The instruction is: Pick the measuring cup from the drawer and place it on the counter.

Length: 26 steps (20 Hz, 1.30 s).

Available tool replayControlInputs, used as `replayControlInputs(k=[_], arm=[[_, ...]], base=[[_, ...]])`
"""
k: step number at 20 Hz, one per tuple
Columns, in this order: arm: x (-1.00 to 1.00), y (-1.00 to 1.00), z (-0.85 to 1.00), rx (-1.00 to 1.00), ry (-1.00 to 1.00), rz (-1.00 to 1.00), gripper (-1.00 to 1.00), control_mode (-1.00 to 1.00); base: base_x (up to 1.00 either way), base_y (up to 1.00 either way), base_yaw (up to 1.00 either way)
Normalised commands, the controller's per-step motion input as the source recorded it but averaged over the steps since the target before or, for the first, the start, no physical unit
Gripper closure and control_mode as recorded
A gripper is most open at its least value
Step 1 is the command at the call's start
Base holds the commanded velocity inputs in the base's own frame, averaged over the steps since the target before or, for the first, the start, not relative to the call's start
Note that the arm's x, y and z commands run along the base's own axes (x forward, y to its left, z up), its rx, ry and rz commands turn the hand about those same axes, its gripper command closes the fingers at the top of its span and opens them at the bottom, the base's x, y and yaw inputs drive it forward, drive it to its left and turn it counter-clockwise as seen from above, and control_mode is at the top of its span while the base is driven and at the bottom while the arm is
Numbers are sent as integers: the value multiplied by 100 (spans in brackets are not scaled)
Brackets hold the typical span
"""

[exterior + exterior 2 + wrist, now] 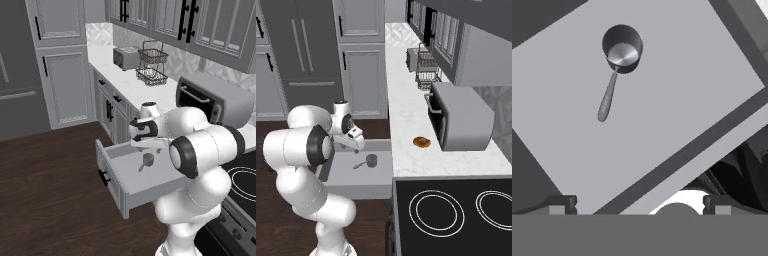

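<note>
The drawer (131, 181) stands pulled out from under the counter (135, 87), its plain grey floor (682, 90) bare except for the measuring cup (622, 46). The cup stands upright, shiny inside, with its thin handle (607, 102) pointing away from the counter side. It also appears in the drawer as a small grey cup (147, 160) (371, 160). My gripper (639, 204) hangs above the drawer, open, its fingertips (562, 202) spread wide with nothing between them. The hand (146, 141) (354, 142) hovers over the drawer, a little off from the cup and clear of it.
A brown doughnut (421, 142) lies on the counter (403, 110) before a grey toaster oven (458, 117). Farther back stand a wire basket (151, 65) and a toaster (126, 57). The black stovetop (451, 210) borders the counter; dark wooden floor (55, 190) lies left of the drawer.
</note>
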Motion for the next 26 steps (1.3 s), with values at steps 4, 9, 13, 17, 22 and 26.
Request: replayControlInputs(k=[4,9,13,17,22,26], arm=[[17,1,-50,0,0,0,-100,-100],[28,0,-56,0,2,0,-100,-100],[38,-4,-43,0,11,0,-100,-100],[36,-5,-42,0,2,0,-100,-100],[52,0,-27,0,1,0,-100,-100],[44,0,-35,0,0,0,-100,-100]], base=[[0,0,0],[0,0,0],[0,0,0],[0,0,0],[0,0,0],[0,0,0]])
